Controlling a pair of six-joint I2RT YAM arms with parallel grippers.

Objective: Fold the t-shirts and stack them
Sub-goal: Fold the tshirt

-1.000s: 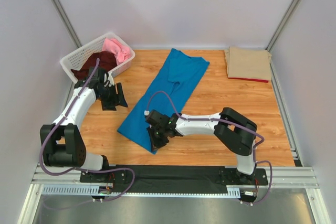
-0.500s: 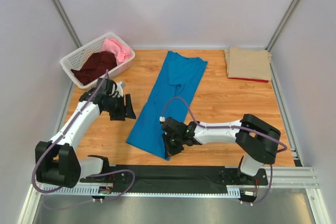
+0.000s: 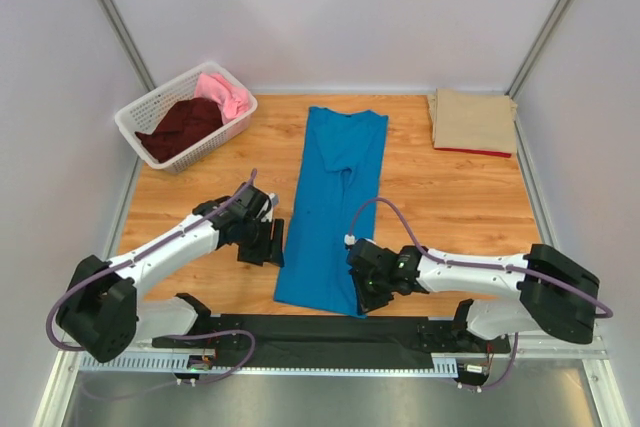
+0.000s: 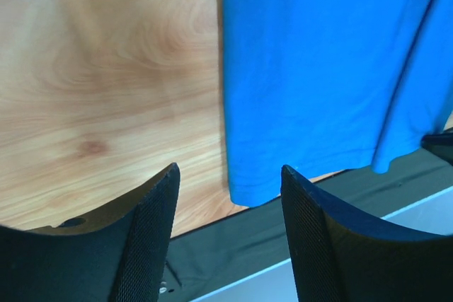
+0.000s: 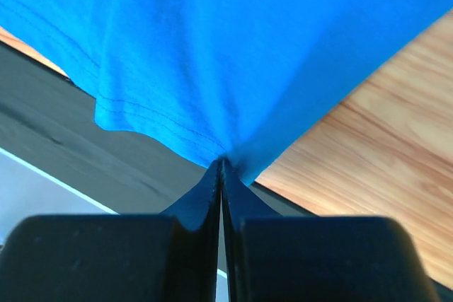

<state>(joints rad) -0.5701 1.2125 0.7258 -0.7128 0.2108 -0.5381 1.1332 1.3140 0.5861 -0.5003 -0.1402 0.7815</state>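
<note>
- Pale grey walls with metal corner posts enclose a wood-grain tabletop (image 3: 440,207). A black strip (image 3: 330,329) runs along its near edge.
- The blue t-shirt (image 3: 335,197) is smooth, soft knit. It lies flat as a long, narrow panel running away from both grippers, with its stitched hem at the near edge.
- The right gripper (image 5: 221,164) has its black fingers pressed together on the hem's near right corner, and the cloth puckers into the pinch.
- The left gripper (image 4: 230,171) has its mesh-textured fingers (image 4: 156,231) apart with nothing between them. It sits just beside the shirt's left edge, over bare wood.
- Far beyond the left gripper, a white plastic lattice basket (image 3: 211,137) holds a crumpled dark maroon t-shirt (image 3: 185,125) and a pink t-shirt (image 3: 225,95).
- Far beyond the right gripper, a tan t-shirt (image 3: 472,119) is folded square on top of a red t-shirt (image 3: 470,151), which shows only as an edge.
</note>
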